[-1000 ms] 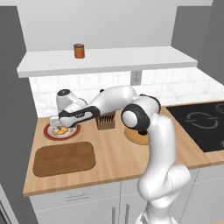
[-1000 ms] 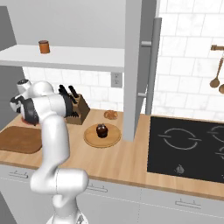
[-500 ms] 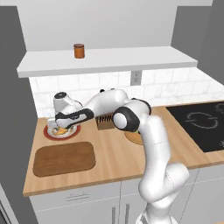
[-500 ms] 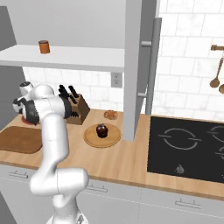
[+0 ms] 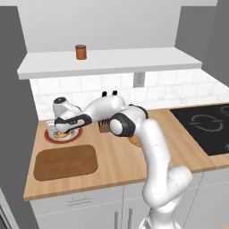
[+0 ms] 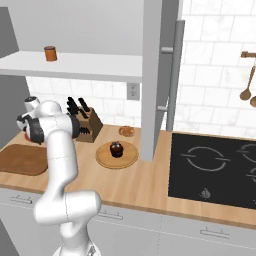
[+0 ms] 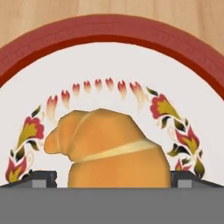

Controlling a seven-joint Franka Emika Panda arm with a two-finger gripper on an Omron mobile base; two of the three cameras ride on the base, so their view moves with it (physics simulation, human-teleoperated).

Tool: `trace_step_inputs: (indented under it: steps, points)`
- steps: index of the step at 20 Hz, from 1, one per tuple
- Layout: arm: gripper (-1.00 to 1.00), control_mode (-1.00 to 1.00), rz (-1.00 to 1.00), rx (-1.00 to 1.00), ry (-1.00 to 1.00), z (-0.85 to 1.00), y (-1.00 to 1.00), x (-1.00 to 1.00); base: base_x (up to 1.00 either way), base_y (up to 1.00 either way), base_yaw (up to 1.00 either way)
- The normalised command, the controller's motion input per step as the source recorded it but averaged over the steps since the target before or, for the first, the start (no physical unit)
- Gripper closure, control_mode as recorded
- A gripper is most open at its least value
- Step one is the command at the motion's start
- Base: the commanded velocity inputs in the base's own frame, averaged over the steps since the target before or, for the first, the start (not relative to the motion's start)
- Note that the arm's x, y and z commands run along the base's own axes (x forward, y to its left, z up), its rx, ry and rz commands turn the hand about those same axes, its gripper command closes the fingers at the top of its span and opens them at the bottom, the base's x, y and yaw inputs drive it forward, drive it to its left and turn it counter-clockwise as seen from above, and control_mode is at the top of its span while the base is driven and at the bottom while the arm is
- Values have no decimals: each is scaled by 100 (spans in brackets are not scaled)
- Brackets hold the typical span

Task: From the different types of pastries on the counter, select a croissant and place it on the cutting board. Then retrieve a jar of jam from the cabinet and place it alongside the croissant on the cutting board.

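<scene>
Gripper [image 5: 62,133] is hanging wide open over the red-rimmed plate [image 5: 50,137], holding nothing; the croissant [image 7: 111,148] is sitting on it between the fingertips [image 7: 41,178], cutting board [image 5: 66,161] at 6 o'clock. Step: croissant pickup. Next: closing, lifting. Versus earlier: arm is reaching lower.

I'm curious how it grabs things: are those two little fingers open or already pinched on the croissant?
Open. In the hand view the two fingertips stand far apart on either side of the croissant, which lies on the red-rimmed plate.
</scene>
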Motion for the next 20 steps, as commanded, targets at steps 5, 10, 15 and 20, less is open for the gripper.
trace_step_inputs:
  steps: [5,10,15,20]
  points:
    - [100,-100,0,0,0,-24,7,20,0,0,0]
    - [100,-100,0,7,-1,0,-2,-10,0,0,0]
    - [100,-100,-3,13,-1,33,-22,-84,0,0,0]
    - [100,-100,-6,11,0,14,-18,-100,0,0,0]
